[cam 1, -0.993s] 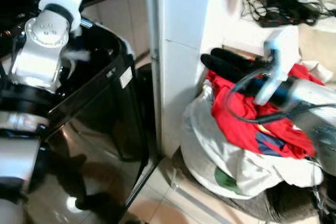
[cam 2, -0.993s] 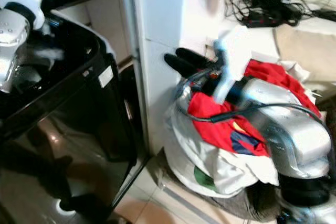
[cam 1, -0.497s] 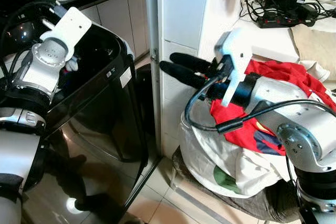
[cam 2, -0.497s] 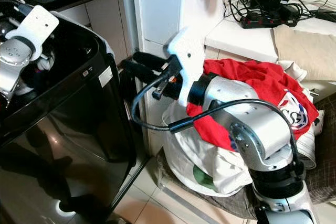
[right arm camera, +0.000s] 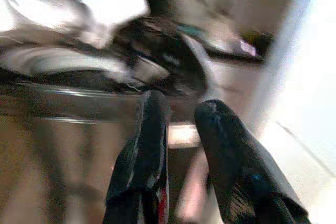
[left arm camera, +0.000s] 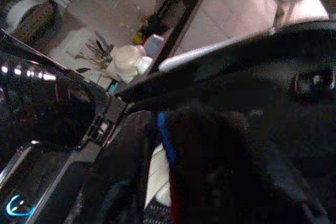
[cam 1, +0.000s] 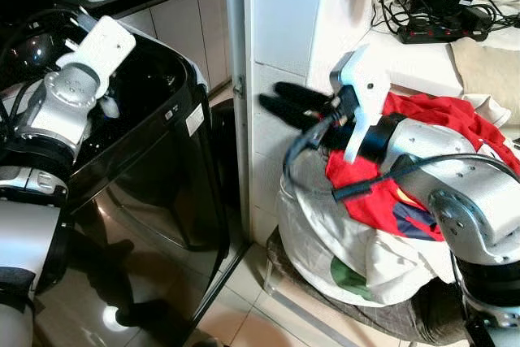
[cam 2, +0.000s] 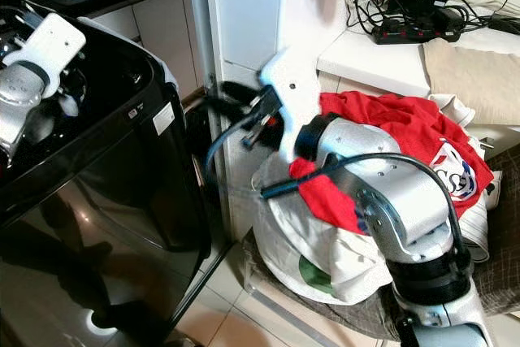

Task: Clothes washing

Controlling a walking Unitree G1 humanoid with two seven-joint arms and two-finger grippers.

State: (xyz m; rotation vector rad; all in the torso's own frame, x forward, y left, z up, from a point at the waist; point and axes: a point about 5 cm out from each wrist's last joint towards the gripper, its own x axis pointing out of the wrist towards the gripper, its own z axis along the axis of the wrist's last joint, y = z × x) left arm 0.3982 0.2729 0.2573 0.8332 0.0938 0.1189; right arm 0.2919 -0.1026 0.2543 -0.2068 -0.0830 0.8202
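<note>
The right tool [cam 1: 272,101], fingers slightly apart and holding nothing, hangs between the washer [cam 1: 162,160] and the red shirt [cam 1: 422,119] atop the laundry pile [cam 1: 325,233], while the left tool, grip unclear, reaches into the washer.

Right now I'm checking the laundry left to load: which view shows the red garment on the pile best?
The right eye view: the red garment lies spread atop the white laundry bag, mostly unobstructed. In the left eye view the right arm covers much of it. The wrist views point toward the washing machine.
</note>
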